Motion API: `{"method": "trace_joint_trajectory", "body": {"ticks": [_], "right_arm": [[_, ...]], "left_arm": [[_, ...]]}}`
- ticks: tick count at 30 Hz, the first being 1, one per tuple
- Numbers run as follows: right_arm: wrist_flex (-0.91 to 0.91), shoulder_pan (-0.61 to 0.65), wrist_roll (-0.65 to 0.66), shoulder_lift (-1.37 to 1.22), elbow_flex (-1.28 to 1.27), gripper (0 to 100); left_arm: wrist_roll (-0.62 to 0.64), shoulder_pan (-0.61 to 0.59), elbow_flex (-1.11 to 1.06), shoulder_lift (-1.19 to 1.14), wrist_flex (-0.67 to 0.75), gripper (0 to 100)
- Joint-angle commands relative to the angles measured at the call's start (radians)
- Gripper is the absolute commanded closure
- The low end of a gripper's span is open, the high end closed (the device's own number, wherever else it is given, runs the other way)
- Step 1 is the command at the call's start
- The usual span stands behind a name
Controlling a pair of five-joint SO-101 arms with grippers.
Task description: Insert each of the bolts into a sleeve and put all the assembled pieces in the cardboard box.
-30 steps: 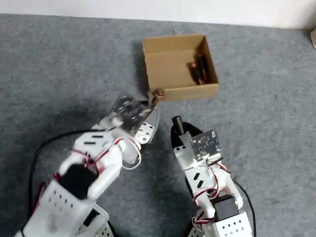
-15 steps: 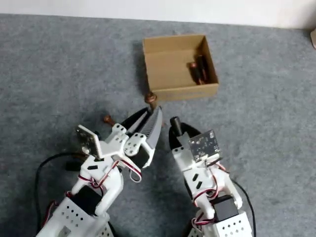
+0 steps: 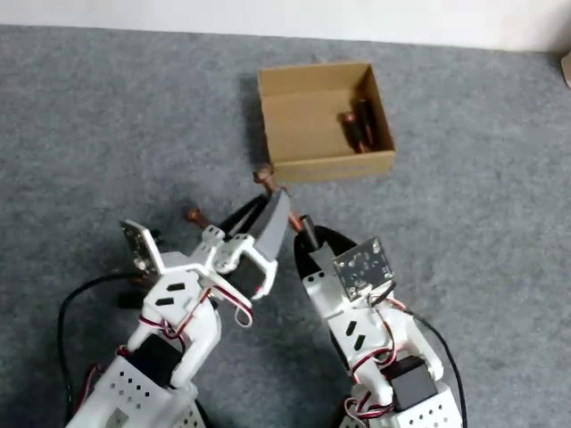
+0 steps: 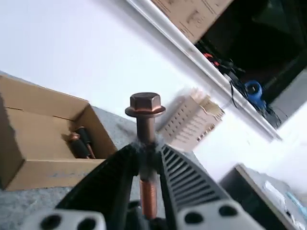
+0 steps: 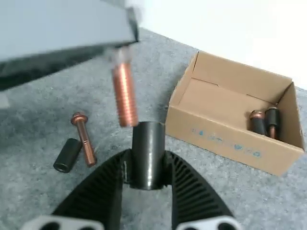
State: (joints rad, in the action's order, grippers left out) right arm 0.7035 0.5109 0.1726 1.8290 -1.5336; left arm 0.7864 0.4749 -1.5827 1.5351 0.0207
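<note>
My left gripper [image 3: 270, 198] is shut on a copper bolt [image 3: 262, 176], head up, just in front of the cardboard box [image 3: 299, 120]. In the left wrist view the bolt [image 4: 145, 122] stands upright between the fingers [image 4: 184, 177]. My right gripper [image 3: 308, 239] is shut on a black sleeve [image 3: 305, 226], held upright [image 5: 147, 153]. The bolt's threaded end [image 5: 124, 93] hangs just above the sleeve's mouth, slightly to one side. Two assembled pieces [image 3: 359, 125] lie in the box.
A loose bolt [image 5: 84, 139] and a loose black sleeve [image 5: 67, 154] lie on the grey carpet beside the left arm; the bolt [image 3: 196, 217] also shows from above. Both grippers sit close together in front of the box's front wall [image 5: 225, 143].
The left arm turned the held bolt in place. The right gripper shifted left with the sleeve, so bolt and sleeve now nearly meet.
</note>
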Motion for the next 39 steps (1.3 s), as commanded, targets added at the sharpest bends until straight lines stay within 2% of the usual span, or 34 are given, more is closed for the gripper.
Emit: {"method": "trace_joint_trajectory", "body": {"ticks": [1,9,30,39], "right_arm": [[0.005,0.01,-0.011,0.01,0.048,99.4],[0.013,0.122,-0.005,0.01,0.065,99.4],[-0.007,0.116,-0.003,0.01,0.107,99.4],[-0.007,0.068,-0.003,0.01,0.107,99.4]], "left_arm": [[0.014,-0.05,0.021,0.024,0.031,99],[0.017,-0.073,0.03,0.024,0.032,99],[0.037,-0.024,0.001,0.031,0.025,99],[0.037,-0.007,0.01,0.031,-0.023,99]]}}
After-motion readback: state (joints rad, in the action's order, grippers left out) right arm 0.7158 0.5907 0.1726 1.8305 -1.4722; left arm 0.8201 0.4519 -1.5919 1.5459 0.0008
